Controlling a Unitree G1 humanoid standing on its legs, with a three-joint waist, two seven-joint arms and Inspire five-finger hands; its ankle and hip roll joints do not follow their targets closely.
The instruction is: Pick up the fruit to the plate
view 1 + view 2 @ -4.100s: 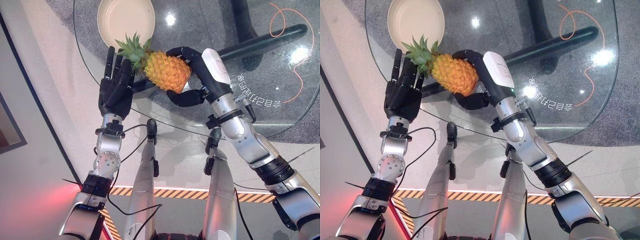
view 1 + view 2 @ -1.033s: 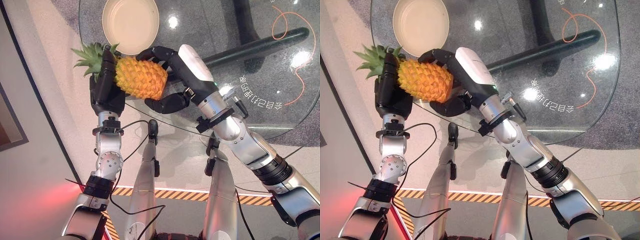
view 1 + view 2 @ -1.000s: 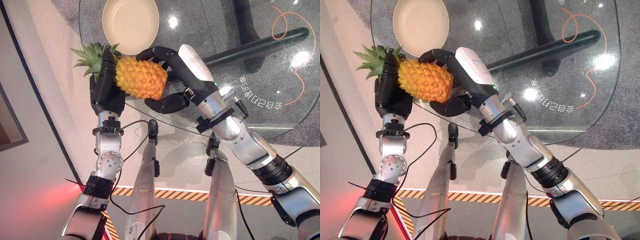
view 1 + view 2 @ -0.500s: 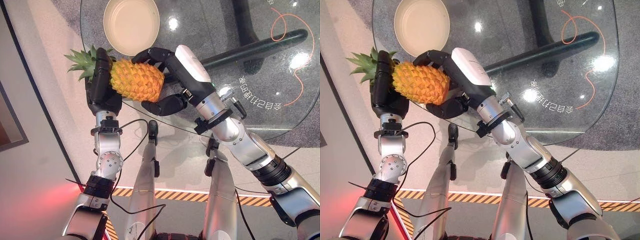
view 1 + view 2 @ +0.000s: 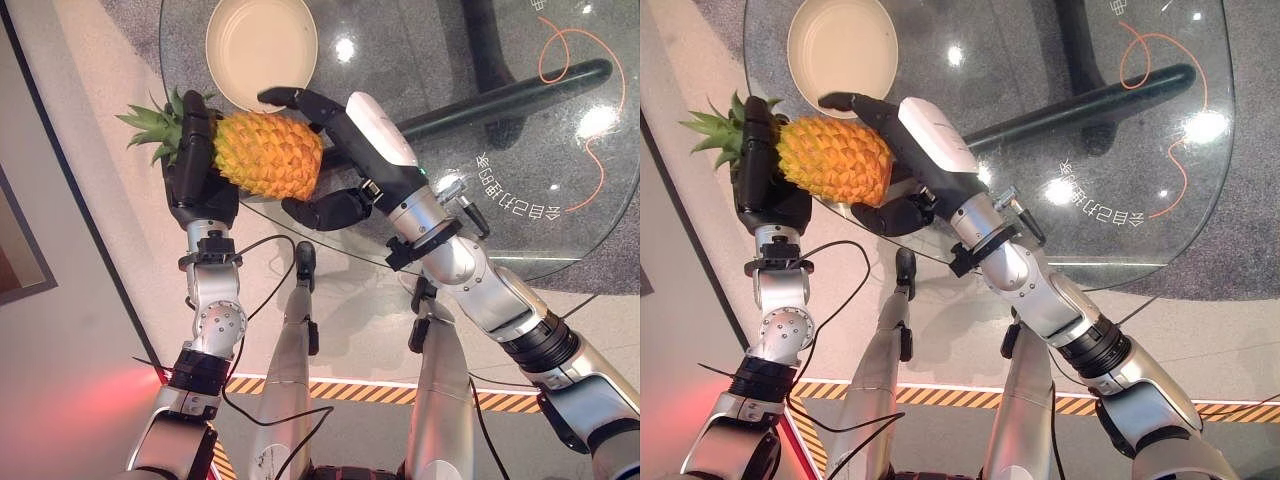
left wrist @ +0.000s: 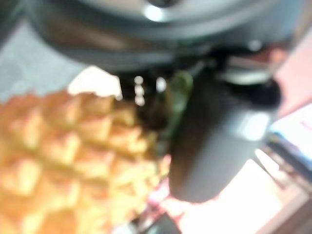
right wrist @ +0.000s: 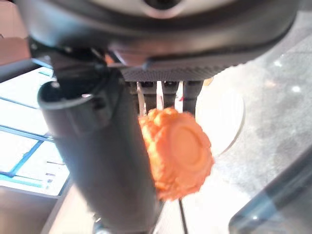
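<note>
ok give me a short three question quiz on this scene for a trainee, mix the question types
1. True or false: the orange-yellow pineapple with its green leafy crown already lies in the round cream plate.
2. Which hand is by the pineapple's leafy crown end? A. the left hand B. the right hand C. neither
3. Fill in: the plate stands on the round ____ table.

Key
1. False: the pineapple is held in the left hand, with the right hand letting go, at the table's near edge, short of the plate, which has nothing in it.
2. A: the left hand is at the crown end; the right hand's fingers and thumb reach round the body from the other end.
3. Glass.
</note>
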